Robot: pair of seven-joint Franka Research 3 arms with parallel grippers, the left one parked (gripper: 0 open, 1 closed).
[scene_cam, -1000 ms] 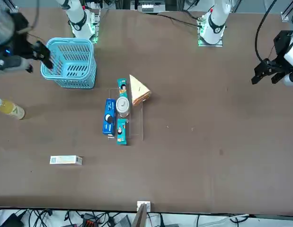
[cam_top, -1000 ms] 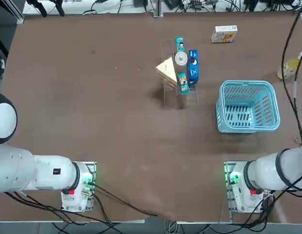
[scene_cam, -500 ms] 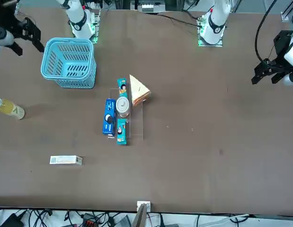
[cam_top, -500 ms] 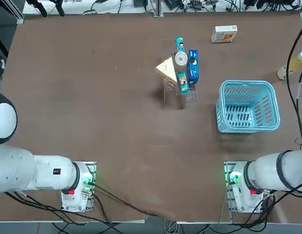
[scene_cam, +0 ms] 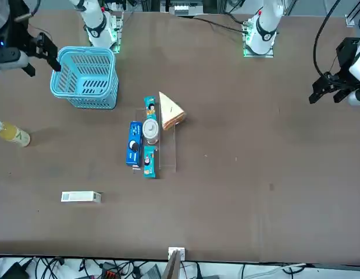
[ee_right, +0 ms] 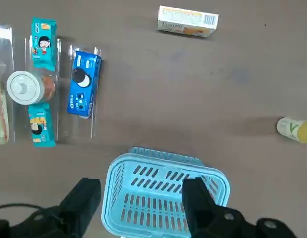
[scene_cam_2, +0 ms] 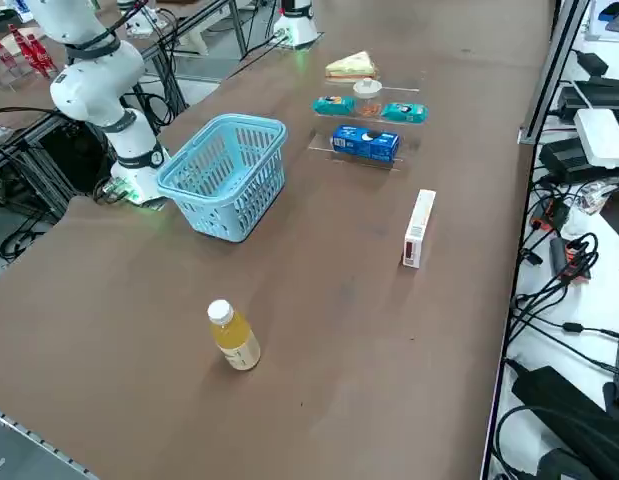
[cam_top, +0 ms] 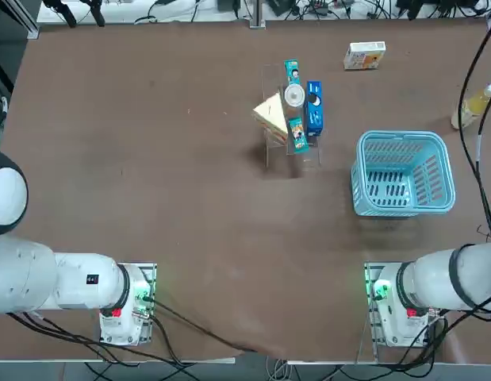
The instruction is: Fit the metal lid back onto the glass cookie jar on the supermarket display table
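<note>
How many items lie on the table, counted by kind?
Teal snack packs: 2
Blue cookie pack: 1
Sandwich: 1
Glass cookie jar: 1
Blue basket: 1
Bottle: 1
White box: 1
Total: 8

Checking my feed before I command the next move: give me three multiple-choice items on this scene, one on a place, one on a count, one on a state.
1. Where is the glass cookie jar? A in the blue basket; B on the clear rack; C on the floor.
2. How many teal packets flank it? A one; B two; C four.
3. The right hand is: A open, empty; B shut on the jar; C shut on a packet.

Answers: B, the jar stands on the rack; B, one packet lies at each side; A, its fingers are spread above the basket, holding nothing.
</note>
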